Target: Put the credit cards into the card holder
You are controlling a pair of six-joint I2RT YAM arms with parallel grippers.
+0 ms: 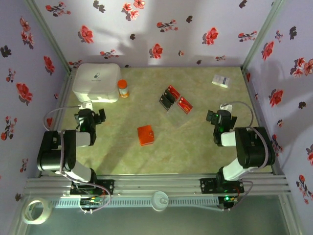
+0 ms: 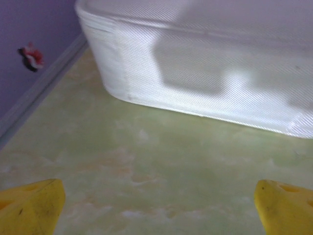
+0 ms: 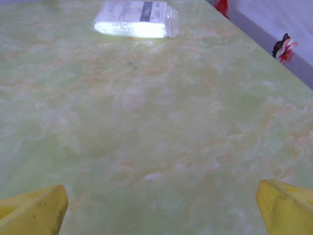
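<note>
The credit cards (image 1: 175, 101), red and black, lie in a loose bunch on a clear sleeve at the middle back of the table. Nearer the front sits the card holder (image 1: 145, 135), a small orange-red square, folded flat. My left gripper (image 1: 89, 108) is far to its left, facing the white box. It is open (image 2: 159, 208), with bare table between the yellow fingertips (image 2: 34, 205). On the right side my right gripper (image 1: 221, 111) is open (image 3: 161, 208) too, well apart from the cards. Its fingertips (image 3: 286, 208) hold nothing.
A white box (image 1: 96, 82) (image 2: 205, 63) stands at the back left, a white bottle with an orange cap (image 1: 123, 88) beside it. A white packet with black print (image 1: 221, 81) (image 3: 136, 19) lies at the back right. Floral walls close in three sides.
</note>
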